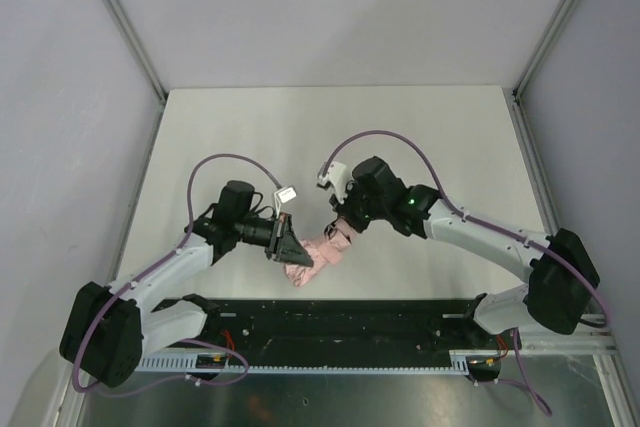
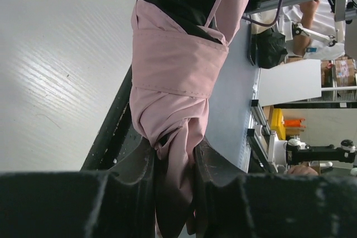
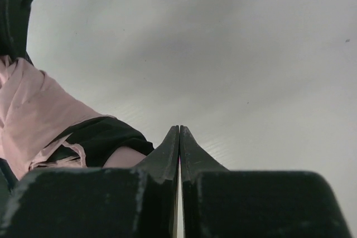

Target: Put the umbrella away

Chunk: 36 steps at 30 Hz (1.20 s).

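Observation:
The pale pink umbrella (image 1: pixel 318 253) is held up, folded and bunched, above the front middle of the white table (image 1: pixel 330 137). My left gripper (image 1: pixel 293 247) is shut on its pink fabric; in the left wrist view the cloth (image 2: pixel 178 65) is pinched between both fingers (image 2: pixel 174 157), with a dark part and a thin pink strap at its far end. My right gripper (image 1: pixel 346 224) is at the umbrella's other end. Its fingers (image 3: pixel 179 132) are pressed together with nothing showing between them. The pink fabric (image 3: pixel 33 115) and a dark part lie just to their left.
A black rail (image 1: pixel 330 317) runs along the table's near edge, just in front of the umbrella. Metal frame posts (image 1: pixel 125 27) stand at the back corners beside grey walls. White cable tags (image 1: pixel 287 193) hang at both wrists.

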Each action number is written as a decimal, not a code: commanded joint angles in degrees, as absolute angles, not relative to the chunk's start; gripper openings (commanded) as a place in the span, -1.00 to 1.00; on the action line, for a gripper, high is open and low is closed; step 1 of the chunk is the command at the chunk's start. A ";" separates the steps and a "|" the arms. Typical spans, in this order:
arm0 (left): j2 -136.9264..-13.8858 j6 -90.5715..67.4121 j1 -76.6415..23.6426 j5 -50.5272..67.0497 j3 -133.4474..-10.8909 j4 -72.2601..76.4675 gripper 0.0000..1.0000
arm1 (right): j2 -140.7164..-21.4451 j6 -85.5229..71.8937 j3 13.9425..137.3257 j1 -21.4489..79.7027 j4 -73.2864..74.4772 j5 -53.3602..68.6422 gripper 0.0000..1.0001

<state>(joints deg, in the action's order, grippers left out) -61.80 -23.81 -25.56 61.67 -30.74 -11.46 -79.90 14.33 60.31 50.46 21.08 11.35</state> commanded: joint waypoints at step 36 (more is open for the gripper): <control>-137.90 -61.47 -15.90 32.98 -97.17 20.67 -0.35 | -55.81 -18.13 55.54 17.60 30.04 12.31 0.99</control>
<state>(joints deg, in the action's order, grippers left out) -134.37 -58.59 -16.97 32.18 -90.56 16.23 -57.39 -18.37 55.13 17.78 32.36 11.07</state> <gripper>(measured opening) 0.309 0.993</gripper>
